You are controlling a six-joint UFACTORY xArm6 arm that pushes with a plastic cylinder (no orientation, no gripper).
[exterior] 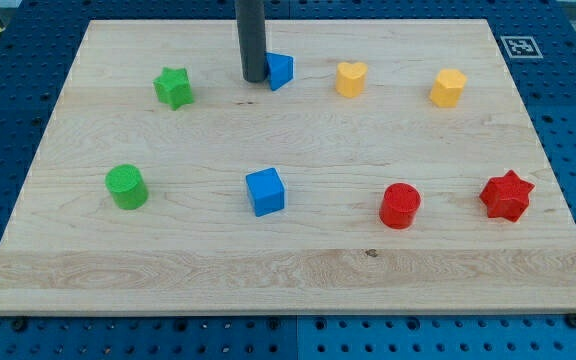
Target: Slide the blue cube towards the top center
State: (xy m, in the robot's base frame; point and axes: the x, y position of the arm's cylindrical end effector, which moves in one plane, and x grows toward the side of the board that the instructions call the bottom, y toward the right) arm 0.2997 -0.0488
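The blue cube (pixel 266 191) sits on the wooden board (pixel 288 270) a little left of centre, below the middle. My tip (pixel 253 79) rests on the board near the view's top, well above the cube and apart from it. A second blue block (pixel 280 71), wedge-like, lies right beside the tip on its right, touching or almost touching the rod.
A green star (pixel 173 88) lies at upper left and a green cylinder (pixel 126 187) at left. A yellow heart (pixel 350 78) and a yellow block (pixel 448 88) lie at upper right. A red cylinder (pixel 400 206) and a red star (pixel 507 195) lie at lower right.
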